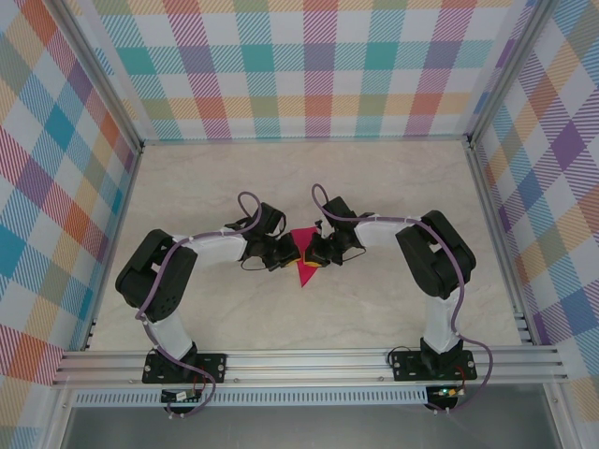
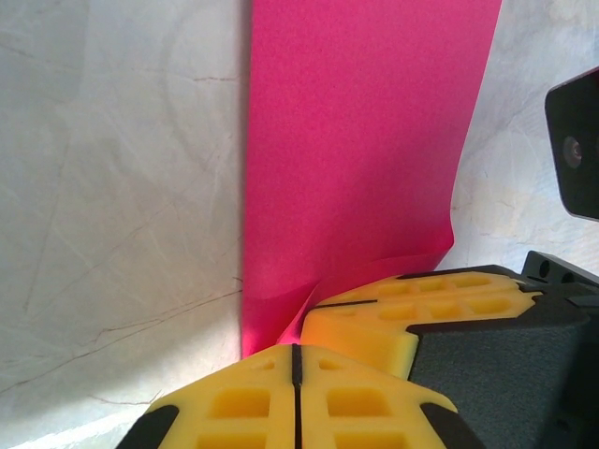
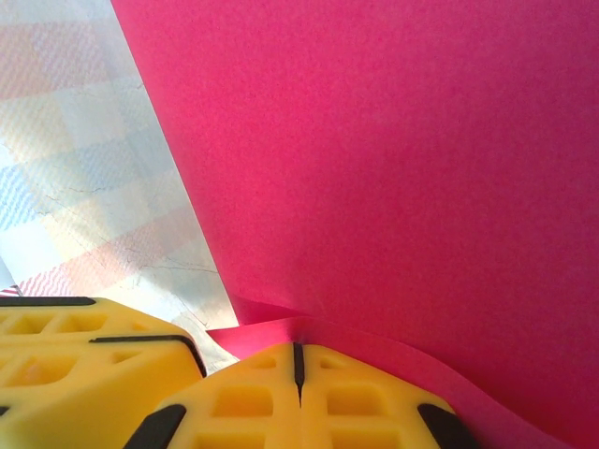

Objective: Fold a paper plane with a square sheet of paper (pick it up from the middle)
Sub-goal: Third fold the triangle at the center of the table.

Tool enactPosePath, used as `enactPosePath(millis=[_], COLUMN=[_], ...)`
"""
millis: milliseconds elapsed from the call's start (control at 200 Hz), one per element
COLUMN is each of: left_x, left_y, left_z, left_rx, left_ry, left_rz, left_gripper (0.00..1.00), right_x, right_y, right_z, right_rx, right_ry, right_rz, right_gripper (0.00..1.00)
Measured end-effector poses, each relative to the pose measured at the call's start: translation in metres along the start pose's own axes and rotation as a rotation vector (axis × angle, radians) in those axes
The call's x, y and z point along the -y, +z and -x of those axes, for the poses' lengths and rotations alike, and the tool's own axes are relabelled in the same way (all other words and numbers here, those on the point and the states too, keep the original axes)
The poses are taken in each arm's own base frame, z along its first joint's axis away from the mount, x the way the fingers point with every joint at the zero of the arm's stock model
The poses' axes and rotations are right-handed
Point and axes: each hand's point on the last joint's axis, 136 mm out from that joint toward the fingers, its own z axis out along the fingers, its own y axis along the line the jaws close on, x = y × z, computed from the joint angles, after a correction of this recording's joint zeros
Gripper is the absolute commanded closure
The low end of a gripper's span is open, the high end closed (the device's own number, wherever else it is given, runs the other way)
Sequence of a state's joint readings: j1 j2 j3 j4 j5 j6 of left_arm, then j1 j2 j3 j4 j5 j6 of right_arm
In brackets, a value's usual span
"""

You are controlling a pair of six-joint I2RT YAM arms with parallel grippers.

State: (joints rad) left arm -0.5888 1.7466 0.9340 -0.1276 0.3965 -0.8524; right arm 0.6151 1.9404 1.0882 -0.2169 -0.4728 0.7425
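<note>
Left pincer point(image 2: 296, 348): stands closed, yellow fingers point(image 2: 243, 402) pressed flat together along a thin dark seam. Sits at the middle of the tabletop point(image 1: 374, 187), tips turned toward the right arm. Meets the lower corner of the sheet of paper point(image 2: 365, 140) with those tips; cannot tell whether any paper is nipped between the pads.

Right pincer point(image 3: 298, 346): also stands closed, fingers point(image 3: 243, 402) joined at a seam with no gap. Faces the left pincer from the other side, just beside it. Appears in the left wrist view as a second yellow pair to the right of the left one, angled in across the paper's bottom edge. Has a curled strip of the magenta paper lying against its tips in its own wrist view; cannot tell whether pinched or merely pressed there.

Sheet of paper: lies between and under the two pincers at the tabletop's centre. Looks from above like a small magenta triangle, point aimed toward the arm bases. Runs away from the left pincer as a tall band, with a straight left edge and a right edge that lifts and bends near the bottom. Carries a faint crease close to the left tips. Rests on the pale marbled tabletop, well apart from the plaid walls point(image 1: 318, 65) and from the aluminium rail point(image 1: 309, 360) at the near edge.
</note>
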Motion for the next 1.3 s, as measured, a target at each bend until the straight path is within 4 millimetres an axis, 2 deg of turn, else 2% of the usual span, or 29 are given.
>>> enactPosePath(millis=[575,1125,1300], left_x=[-0.011,-0.004,-0.009], left_y=[0.012,0.013,0.015], left_z=[-0.003,0.005,0.005], left_rx=[-0.029,0.006,0.011], left_ry=[-0.011,0.006,0.001], left_rz=[0.025,0.000,0.016], left_gripper=[0.94,0.94,0.94], right_x=[0.000,0.000,0.000], right_y=[0.000,0.000,0.000], right_z=[0.000,0.000,0.000], right_rx=[0.000,0.000,0.000], right_ry=[0.000,0.000,0.001], right_rz=[0.000,0.000,0.000], right_gripper=[0.98,0.98,0.98])
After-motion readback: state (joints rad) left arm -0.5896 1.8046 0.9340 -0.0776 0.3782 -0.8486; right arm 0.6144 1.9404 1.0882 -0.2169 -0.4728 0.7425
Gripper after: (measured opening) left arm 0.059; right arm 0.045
